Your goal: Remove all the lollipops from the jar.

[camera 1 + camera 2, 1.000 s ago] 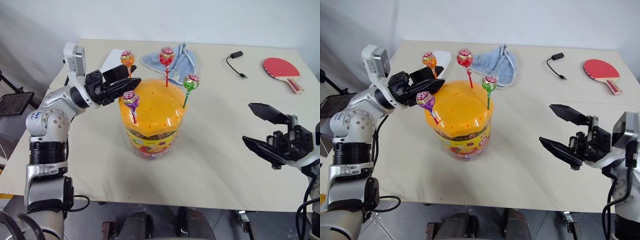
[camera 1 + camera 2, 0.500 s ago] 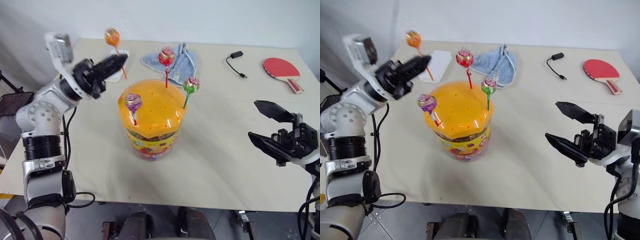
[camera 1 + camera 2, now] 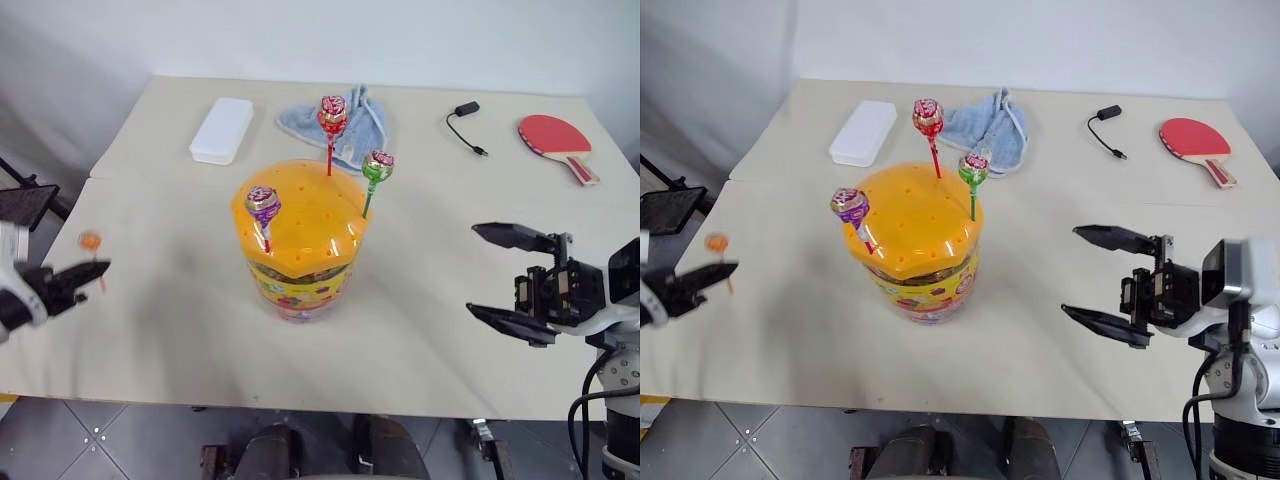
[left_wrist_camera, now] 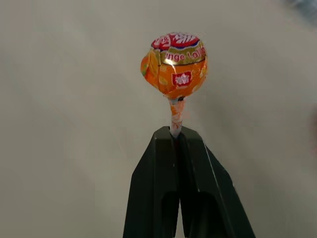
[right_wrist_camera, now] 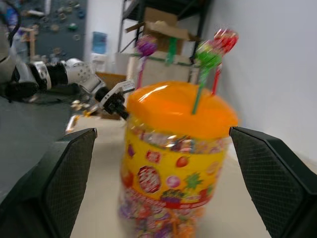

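A: Where does the orange lollipop (image 4: 174, 64) sit right now?

B: In the left gripper (image 4: 176, 135). Its two black fingers are pinched shut on the stick just under the candy head, which stands up past the fingertips. That hand hangs out at the table's (image 3: 150, 300) near left edge, well apart from the jar (image 3: 300, 240).

A: And the others?

B: Three stay planted in the jar's orange lid: the purple lollipop (image 3: 263, 204) on the side nearest the left hand, the red lollipop (image 3: 331, 115) at the far side, the green lollipop (image 3: 377, 166) towards the right gripper (image 3: 512, 283).

A: What is the right gripper doing?

B: Nothing is in it. Its jaws stand wide apart, aimed at the jar from the side, with bare table between them and it.

A: What might go wrong from here?

B: The pinch takes only a short bit of thin stick, so I think the lollipop could swivel or slip out if the hand swings fast. So close to the edge, a drop might land on the floor instead of the table. Later pulls could tip the jar if a stick binds in its hole and nothing steadies the tub.
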